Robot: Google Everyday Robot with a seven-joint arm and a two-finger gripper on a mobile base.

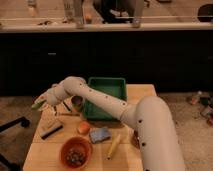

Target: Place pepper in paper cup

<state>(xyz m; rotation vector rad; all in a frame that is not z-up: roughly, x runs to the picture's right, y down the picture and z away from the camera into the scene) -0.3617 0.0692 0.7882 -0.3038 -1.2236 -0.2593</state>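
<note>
My gripper (46, 101) is over the left edge of the wooden table (52, 150), raised above it. It is shut on the pepper (37, 105), a small slim green thing whose tip sticks out to the left of the fingers. The paper cup (76, 103), small and round with a pale rim, stands on the table to the right of the gripper, against the left wall of the green tray. The pepper is apart from the cup, a short way to its left and a little higher.
A green tray (120, 85) sits at the back middle. A pale flat block (50, 128), an orange fruit (83, 127), a blue sponge (100, 134), a yellow elongated item (113, 146) and an orange bowl (76, 152) lie in front. My arm crosses the right side.
</note>
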